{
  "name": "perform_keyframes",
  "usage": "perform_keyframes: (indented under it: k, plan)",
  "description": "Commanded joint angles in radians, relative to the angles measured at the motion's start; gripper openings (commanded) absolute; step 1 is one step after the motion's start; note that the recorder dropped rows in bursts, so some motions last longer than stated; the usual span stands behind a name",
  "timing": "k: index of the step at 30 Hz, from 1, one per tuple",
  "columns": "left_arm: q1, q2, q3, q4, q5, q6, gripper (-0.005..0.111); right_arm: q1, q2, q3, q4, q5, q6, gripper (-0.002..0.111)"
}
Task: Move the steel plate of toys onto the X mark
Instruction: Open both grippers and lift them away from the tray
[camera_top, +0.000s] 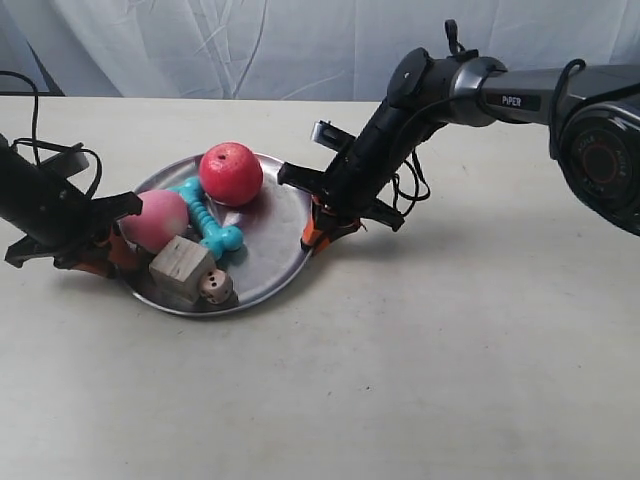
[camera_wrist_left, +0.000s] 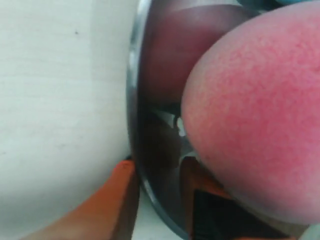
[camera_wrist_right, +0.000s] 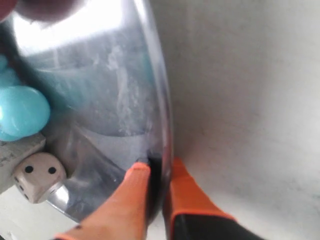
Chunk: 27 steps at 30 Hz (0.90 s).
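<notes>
The steel plate (camera_top: 272, 240) sat on the worktop (camera_top: 420, 360), carrying an apple (camera_top: 231, 173), peach (camera_top: 155, 220), teal bone (camera_top: 210, 222), wooden cube (camera_top: 180, 265) and die (camera_top: 215, 288). The left claw (camera_wrist_left: 156, 167) and right claw (camera_wrist_right: 157, 165) (at opposite edges) each straddled its rim.

We find counter (camera_top: 430, 380) open around steel plate (camera_top: 275, 250); left end effector (camera_top: 116, 254), right end effector (camera_top: 316, 234) straddle opposite rims; toys (camera_top: 182, 268) crowd middle.

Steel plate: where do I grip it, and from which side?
Grip the round shiny steel plate by its low raised rim, at two opposite edges, coming in from outside: it is wide and shallow, with colourful toys filling the middle.
</notes>
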Motion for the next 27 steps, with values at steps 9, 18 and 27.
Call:
perform_keyframes:
  k: [9, 18, 27]
  plan:
    - [-0.020, 0.006, 0.005, -0.019, 0.039, 0.009, 0.037, 0.027, 0.005, -0.003, 0.033, -0.013, -0.032, 0.051]
    - [-0.020, -0.060, 0.005, 0.119, 0.031, -0.099, 0.036, 0.024, -0.041, -0.003, -0.172, 0.036, 0.046, 0.045]
    - [-0.020, -0.179, 0.005, 0.342, 0.011, -0.251, 0.018, 0.022, -0.123, -0.003, -0.490, 0.072, 0.154, 0.045]
